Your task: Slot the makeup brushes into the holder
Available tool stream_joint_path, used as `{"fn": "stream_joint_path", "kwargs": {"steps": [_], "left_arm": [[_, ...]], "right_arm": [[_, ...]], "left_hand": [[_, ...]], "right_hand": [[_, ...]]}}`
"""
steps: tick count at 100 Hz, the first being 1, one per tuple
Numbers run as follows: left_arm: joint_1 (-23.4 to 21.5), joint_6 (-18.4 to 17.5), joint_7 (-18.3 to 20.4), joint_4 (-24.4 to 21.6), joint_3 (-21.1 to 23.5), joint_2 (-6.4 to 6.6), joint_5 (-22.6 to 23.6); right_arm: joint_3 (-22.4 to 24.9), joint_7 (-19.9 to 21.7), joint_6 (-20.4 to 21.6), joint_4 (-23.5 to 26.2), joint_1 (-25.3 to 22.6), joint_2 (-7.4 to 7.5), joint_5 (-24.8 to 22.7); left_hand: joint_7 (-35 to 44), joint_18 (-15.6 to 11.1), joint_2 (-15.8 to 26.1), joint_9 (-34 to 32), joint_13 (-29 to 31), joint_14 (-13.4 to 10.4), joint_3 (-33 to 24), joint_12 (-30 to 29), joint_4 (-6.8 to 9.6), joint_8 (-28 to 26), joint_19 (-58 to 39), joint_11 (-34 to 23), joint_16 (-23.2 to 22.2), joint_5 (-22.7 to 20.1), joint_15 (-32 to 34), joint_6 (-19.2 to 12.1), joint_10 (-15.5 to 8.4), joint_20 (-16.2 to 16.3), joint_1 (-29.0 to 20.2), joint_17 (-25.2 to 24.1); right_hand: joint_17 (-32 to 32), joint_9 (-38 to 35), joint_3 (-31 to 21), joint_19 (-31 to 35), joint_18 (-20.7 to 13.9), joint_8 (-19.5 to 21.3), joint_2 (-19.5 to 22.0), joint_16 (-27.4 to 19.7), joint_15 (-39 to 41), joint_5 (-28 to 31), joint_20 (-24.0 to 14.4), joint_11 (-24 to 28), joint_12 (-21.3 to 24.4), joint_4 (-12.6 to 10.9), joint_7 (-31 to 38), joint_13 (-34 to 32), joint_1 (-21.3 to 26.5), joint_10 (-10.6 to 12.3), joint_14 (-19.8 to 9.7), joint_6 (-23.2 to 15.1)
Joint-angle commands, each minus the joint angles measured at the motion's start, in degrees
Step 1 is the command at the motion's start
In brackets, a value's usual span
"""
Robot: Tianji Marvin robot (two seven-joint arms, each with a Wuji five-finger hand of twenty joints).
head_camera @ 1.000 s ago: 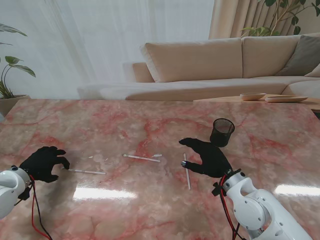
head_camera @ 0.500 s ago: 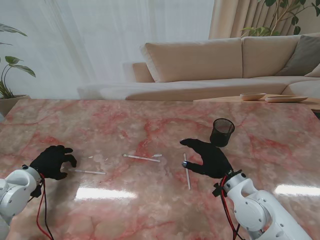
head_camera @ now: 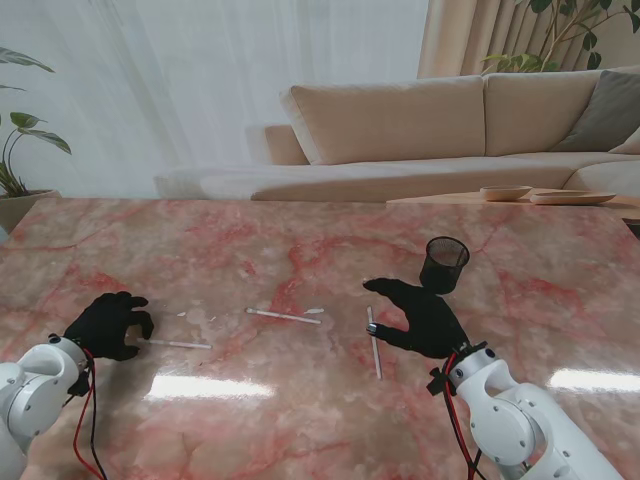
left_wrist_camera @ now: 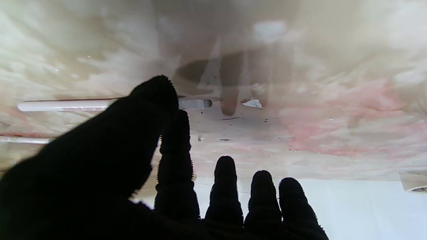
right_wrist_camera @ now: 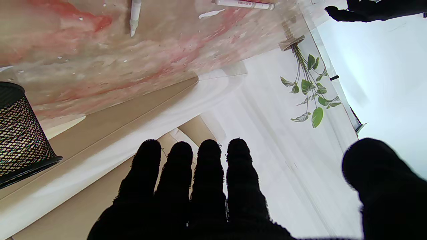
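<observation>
My left hand (left_wrist_camera: pixel 140 160) covering the middle of a white brush (left_wrist_camera: pixel 63 105) — contact with it impossible to judge, mesh holder (right_wrist_camera: pixel 20 133) cut by the frame edge, bristle ends on the tabletop (head_camera: pixel 300 400) too small to make out — my right forearm cropped.

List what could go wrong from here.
1. The left hand reaches for a thin brush lying flat on the slick table; it may roll or slip away.
2. The holder stands right beside the right hand, so a careless move might tip it.
</observation>
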State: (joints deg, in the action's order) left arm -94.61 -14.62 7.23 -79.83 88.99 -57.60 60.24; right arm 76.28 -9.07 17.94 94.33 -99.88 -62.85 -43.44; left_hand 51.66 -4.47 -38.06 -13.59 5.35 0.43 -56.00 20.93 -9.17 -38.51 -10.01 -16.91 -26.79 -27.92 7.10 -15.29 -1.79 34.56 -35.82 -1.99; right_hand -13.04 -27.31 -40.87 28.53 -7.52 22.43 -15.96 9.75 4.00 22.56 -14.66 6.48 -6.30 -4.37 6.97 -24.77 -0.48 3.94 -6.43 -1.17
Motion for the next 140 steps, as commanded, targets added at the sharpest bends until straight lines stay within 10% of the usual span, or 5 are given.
{"fn": "stream_joint_path", "kwargs": {"steps": [1, 88, 140], "left_arm": [[-0.58, 0.16, -0.1, 0.99, -0.68, -0.42, -0.78], [1.71, 3.64, -6.27, 6.97, -5.61, -0.72, -0.81], [1.48, 2.77, -3.65, 7.34, -6.99, 0.16, 2.18]], "right_arm": [[0.14, 0.8, -0.47, 0.11, -0.68, -0.12, 0.2], [1.37, 0.83, -0.8, 1.42, -1.79, -0.11, -0.32], [2.43, 0.63, -0.7, 2.84, -2.21, -0.11, -1.09]], "left_hand": [[0.4, 1.02, -1.99, 1.42, -1.78, 0.24, 0.16, 0.59, -2.2, 0.46, -0.45, -1.27, -0.33, -2.95, 0.85, -2.57, -0.49, 1.28, -2.57, -1.36], [7.66, 1.06, 3.74, -3.92, -0.41, -0.11, 6.35, 0.83, -2.85, 15.87, -2.93, -4.31, -1.66, -18.04, 5.31, -2.21, -1.14, 6.19, -7.74, -1.4], [1.65, 0.11, 8.29, -2.98, -1.28, -1.39, 6.37, 3.23, -3.89, -3.96, 1.25, -6.01, -2.92, -15.36, 2.91, -2.76, -1.25, 0.55, -6.34, -0.84]], "right_hand": [[0.45, -0.51, 1.4, -1.42, -2.13, 0.68, 0.01, -0.18, -0.14, 0.67, -0.1, 0.43, -1.12, 2.21, 0.28, 0.54, 0.94, 0.72, -0.87, -0.73], [0.23, -2.67, 1.84, -1.12, -2.17, 0.72, 0.02, 0.27, 0.17, 1.3, -0.33, 1.51, -2.98, 2.2, 0.61, -0.14, 1.82, 1.28, -1.48, -0.9], [0.11, -3.81, 2.32, -0.85, -2.04, 0.61, 0.57, 0.45, 0.29, 1.61, -0.54, 2.05, -4.25, 2.26, 0.75, -0.49, 2.44, 1.44, -1.51, -1.03]]}}
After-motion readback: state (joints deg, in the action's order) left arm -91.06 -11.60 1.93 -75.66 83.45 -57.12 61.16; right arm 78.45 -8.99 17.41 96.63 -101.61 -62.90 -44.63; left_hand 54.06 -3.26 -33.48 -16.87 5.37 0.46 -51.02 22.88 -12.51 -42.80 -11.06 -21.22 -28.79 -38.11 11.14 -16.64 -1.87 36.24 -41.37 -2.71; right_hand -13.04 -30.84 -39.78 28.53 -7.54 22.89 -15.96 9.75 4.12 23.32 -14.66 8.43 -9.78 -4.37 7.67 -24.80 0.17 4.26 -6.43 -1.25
